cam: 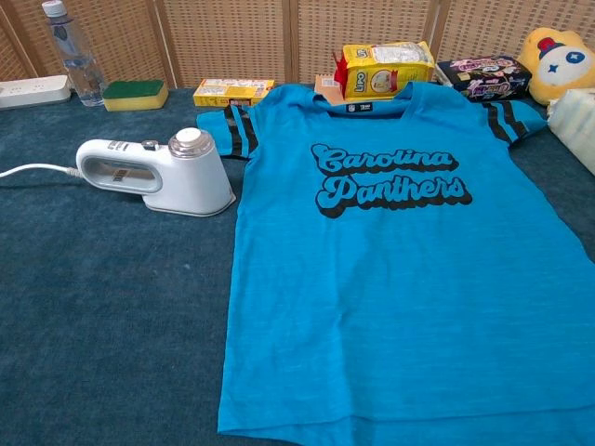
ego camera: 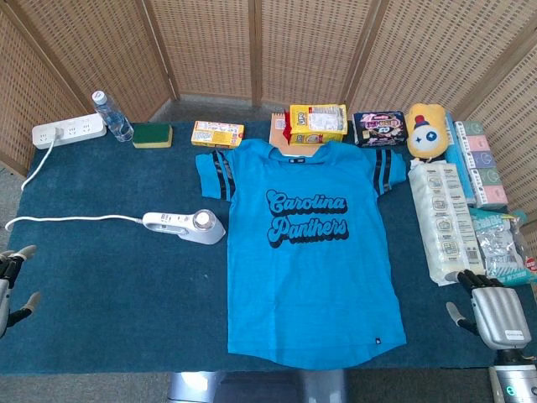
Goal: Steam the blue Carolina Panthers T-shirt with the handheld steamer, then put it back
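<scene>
The blue Carolina Panthers T-shirt [ego camera: 309, 252] [cam: 400, 251] lies flat and face up in the middle of the dark blue table. The white handheld steamer [ego camera: 186, 226] [cam: 158, 174] stands upright just left of the shirt, its cord running off to the left. My left hand [ego camera: 12, 281] shows at the left edge of the head view, fingers apart, holding nothing, far from the steamer. At the lower right corner is my right hand [ego camera: 493, 314], fingers apart and empty, right of the shirt's hem. Neither hand appears in the chest view.
Along the back stand a power strip [ego camera: 67, 131], a water bottle [ego camera: 112, 117], a green sponge [ego camera: 152, 135], a yellow box [ego camera: 217, 133], a yellow snack bag [ego camera: 318, 122], a dark packet [ego camera: 379, 128] and a yellow plush toy [ego camera: 430, 130]. Tissue packs [ego camera: 443, 220] line the right side.
</scene>
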You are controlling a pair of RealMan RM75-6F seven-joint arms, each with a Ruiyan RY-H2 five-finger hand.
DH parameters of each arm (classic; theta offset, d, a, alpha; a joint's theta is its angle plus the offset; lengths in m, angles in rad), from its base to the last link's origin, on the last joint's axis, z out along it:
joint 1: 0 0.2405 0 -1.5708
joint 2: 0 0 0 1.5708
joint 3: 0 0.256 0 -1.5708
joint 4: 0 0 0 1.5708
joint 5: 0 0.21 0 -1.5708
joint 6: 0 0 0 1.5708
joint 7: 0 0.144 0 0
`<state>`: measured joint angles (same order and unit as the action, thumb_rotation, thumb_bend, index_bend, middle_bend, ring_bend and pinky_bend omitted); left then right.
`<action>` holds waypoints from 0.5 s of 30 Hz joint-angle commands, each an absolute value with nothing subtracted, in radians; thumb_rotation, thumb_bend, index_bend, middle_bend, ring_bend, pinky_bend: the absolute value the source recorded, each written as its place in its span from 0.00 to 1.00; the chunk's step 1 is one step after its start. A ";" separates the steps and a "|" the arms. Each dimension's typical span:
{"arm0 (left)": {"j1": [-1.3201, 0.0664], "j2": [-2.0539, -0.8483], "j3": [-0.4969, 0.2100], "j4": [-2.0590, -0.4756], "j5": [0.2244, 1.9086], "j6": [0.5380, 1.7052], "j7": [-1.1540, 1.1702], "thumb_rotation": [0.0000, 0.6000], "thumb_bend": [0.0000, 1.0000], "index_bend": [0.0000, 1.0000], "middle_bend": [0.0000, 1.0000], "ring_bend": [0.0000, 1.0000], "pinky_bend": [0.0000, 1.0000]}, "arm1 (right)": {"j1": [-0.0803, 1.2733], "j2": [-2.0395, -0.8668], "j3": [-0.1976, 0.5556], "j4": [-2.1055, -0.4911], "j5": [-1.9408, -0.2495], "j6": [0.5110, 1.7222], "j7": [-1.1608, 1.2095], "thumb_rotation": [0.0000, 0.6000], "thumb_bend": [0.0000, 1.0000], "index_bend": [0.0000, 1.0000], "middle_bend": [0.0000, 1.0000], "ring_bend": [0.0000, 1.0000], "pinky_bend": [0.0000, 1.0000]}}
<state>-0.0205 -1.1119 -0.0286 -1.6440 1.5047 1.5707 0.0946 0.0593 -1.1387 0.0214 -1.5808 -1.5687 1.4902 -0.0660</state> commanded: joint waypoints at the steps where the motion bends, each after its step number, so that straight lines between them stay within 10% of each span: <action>1: -0.020 -1.113 -0.029 -1.644 1.506 1.572 0.094 1.00 0.25 0.15 0.29 0.21 0.26 | 0.062 -1.140 0.020 -1.579 -1.569 1.484 -0.065 1.00 0.34 0.35 0.40 0.47 0.49; 15: -0.015 -1.100 -0.024 -1.652 1.545 1.592 0.072 1.00 0.25 0.15 0.29 0.21 0.26 | 0.059 -1.140 0.005 -1.564 -1.606 1.501 -0.013 1.00 0.33 0.35 0.40 0.46 0.49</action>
<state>-0.0148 -1.1015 -0.0247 -1.6510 1.5433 1.5929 0.0735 0.0588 -1.1384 0.0084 -1.5676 -1.6006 1.4989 -0.0187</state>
